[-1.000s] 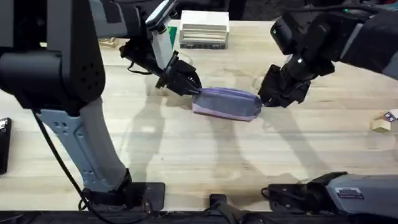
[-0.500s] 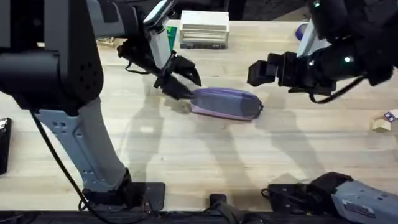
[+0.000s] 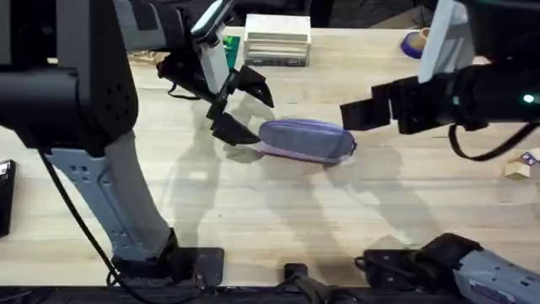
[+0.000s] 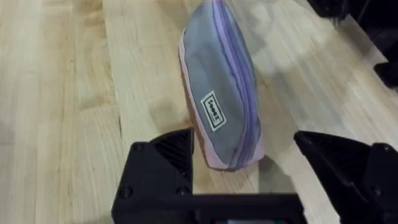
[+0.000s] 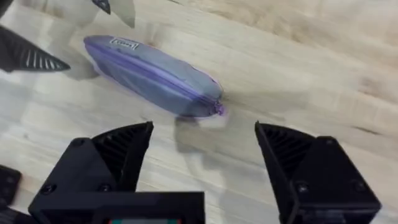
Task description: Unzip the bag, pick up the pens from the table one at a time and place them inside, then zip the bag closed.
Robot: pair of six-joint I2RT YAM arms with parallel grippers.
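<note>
The lilac-purple bag (image 3: 305, 139) lies on its side on the table (image 3: 253, 211), with its zip line running unbroken along the top. My left gripper (image 3: 243, 108) is open just off the bag's left end, and its fingers point toward that end of the bag (image 4: 221, 106) without touching it. My right gripper (image 3: 359, 113) is open and raised above and to the right of the bag's other end. In the right wrist view the bag (image 5: 155, 74) lies ahead of the open right gripper (image 5: 205, 146), zip pull at the near end. The pens are out of view.
A stack of white boxes (image 3: 277, 40) and a green item (image 3: 232, 42) stand at the back. A purple roll (image 3: 413, 43) sits back right, a small block (image 3: 518, 167) at the right edge, and a black device (image 3: 4, 194) at the left edge.
Both grippers were shut on the bag's ends and have let go and opened. The right arm has risen and drawn back to the right. The left gripper has backed off slightly.
</note>
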